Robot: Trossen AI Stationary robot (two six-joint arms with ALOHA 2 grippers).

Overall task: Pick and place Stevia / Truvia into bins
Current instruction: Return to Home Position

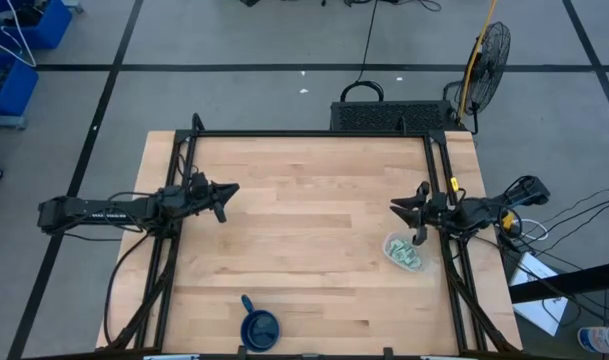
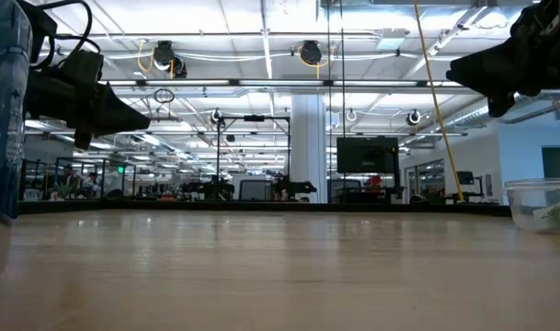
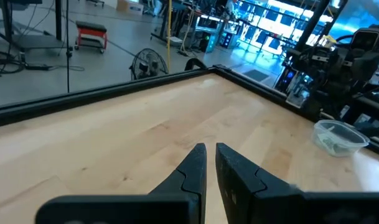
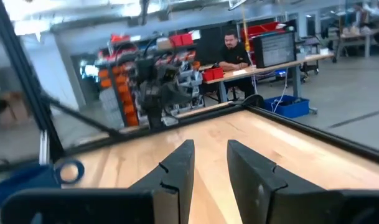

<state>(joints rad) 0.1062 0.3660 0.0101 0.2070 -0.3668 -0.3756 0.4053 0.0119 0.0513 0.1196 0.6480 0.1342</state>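
Observation:
The bin, a small clear tub (image 1: 389, 245), stands near the table's right edge; it also shows in the low view (image 2: 537, 198) and the left wrist view (image 3: 338, 138). Pale green and white sachets (image 1: 410, 259) lie inside it; I see none loose on the wood. My right gripper (image 1: 409, 212) hangs above the table just beyond the tub's far side, open and holding nothing (image 4: 211, 149). My left gripper (image 1: 227, 192) hovers over the table's left part, its fingers all but together with only a thin slit (image 3: 211, 150), far from the tub.
A dark blue mug with a handle (image 1: 261, 326) stands at the near edge, left of the middle, and shows close in the low view (image 2: 4, 110). A black frame rail (image 1: 314, 134) runs along the table's edges. Bare wood lies between the two arms. A person sits at a desk beyond the table (image 4: 229, 53).

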